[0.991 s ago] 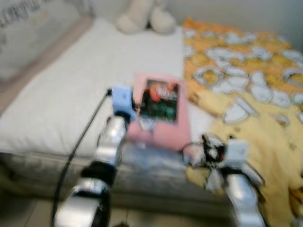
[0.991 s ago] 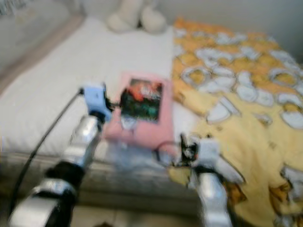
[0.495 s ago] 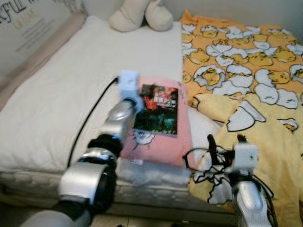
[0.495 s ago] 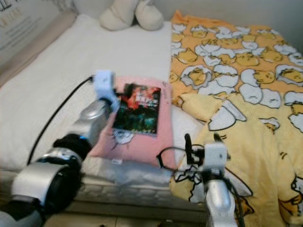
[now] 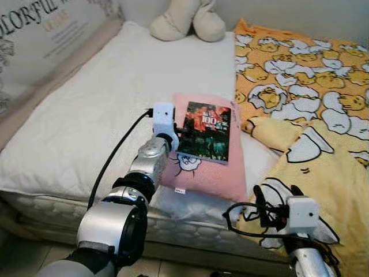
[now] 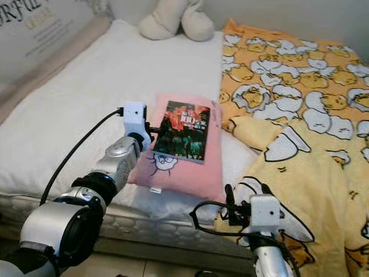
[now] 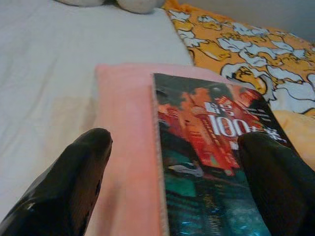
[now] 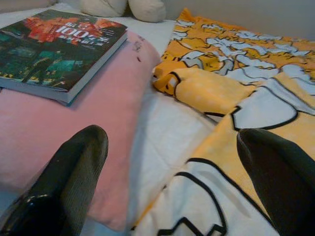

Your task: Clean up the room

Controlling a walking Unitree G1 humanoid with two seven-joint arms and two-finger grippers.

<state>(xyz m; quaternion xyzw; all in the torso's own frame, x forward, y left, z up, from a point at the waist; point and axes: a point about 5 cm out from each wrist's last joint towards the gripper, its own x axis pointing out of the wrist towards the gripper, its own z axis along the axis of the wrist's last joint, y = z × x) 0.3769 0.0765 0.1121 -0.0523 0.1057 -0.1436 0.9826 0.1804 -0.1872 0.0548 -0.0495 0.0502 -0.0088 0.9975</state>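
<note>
A book (image 5: 207,131) with a dark red and green cover lies flat on a pink pillow (image 5: 202,173) on the bed. My left gripper (image 5: 177,134) is stretched out low over the pillow at the book's left edge. In the left wrist view its fingers (image 7: 74,182) stand open, with the book (image 7: 211,147) and pillow between them. My right gripper (image 5: 277,197) hovers open near the bed's front edge, over the folded yellow blanket (image 5: 311,104). In the right wrist view the book (image 8: 54,44) lies ahead and off to one side.
The white mattress (image 5: 98,115) stretches to the left of the pillow. A beige plush toy (image 5: 187,20) sits at the bed's far end. A lettered panel (image 5: 40,34) runs along the left side. The egg-patterned blanket covers the bed's right half.
The whole picture has shifted and sharpened, so the camera moved. My left gripper stays at the book's left edge. My right gripper sits lower in view, nearer the bed's front edge.
</note>
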